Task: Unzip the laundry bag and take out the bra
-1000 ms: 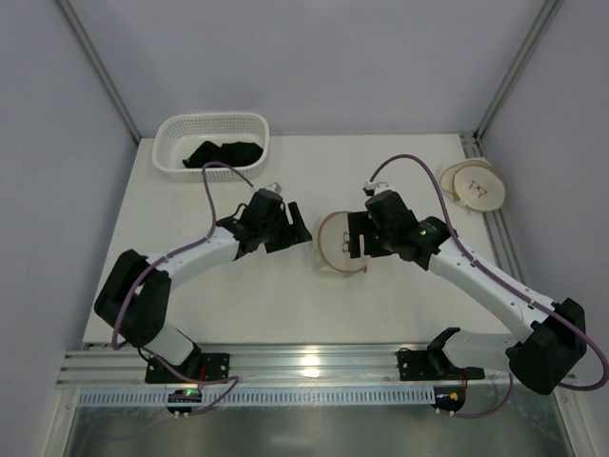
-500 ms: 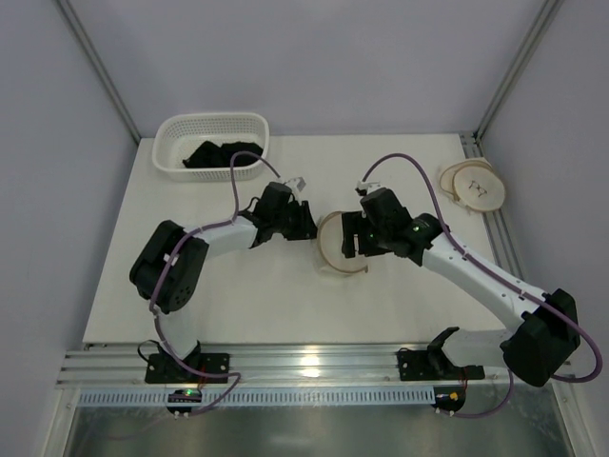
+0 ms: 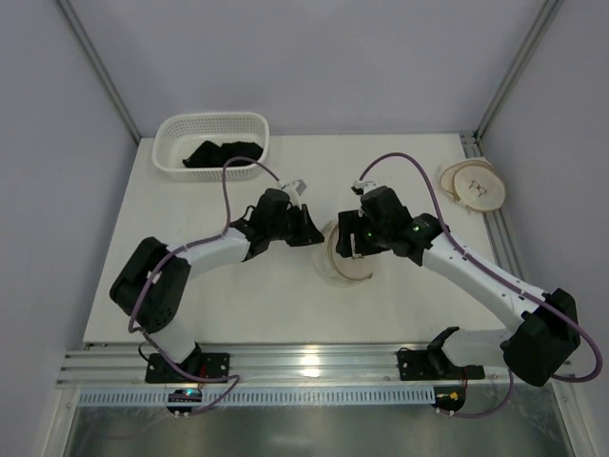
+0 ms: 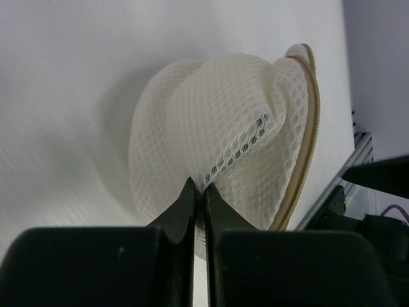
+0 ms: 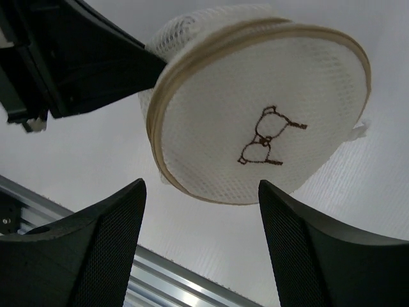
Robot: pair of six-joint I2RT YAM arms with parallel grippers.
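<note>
The laundry bag [image 3: 348,263] is a round cream mesh pouch with a tan zip rim [image 4: 309,121], lying mid-table between the two arms. My left gripper [image 3: 318,233] is shut on a fold of its mesh side wall [image 4: 217,128], with the fingertips meeting at the pinch, left gripper [image 4: 198,187]. The right wrist view shows the bag [image 5: 262,121] tipped up, its flat face bearing a brown stitched mark [image 5: 267,137]. My right gripper [image 3: 352,243] hovers over the bag, open, with nothing between its fingers, right gripper [image 5: 201,192]. The bra is hidden.
A white lattice basket [image 3: 169,162] holding black cloth [image 3: 221,152] stands at the back left. A second round mesh pouch [image 3: 473,186] lies at the back right near the table edge. The aluminium rail [image 3: 314,367] runs along the near edge.
My left gripper has moved right to the bag and shut on its mesh. The bag has shifted right and tipped up. The right gripper has stayed open over it.
</note>
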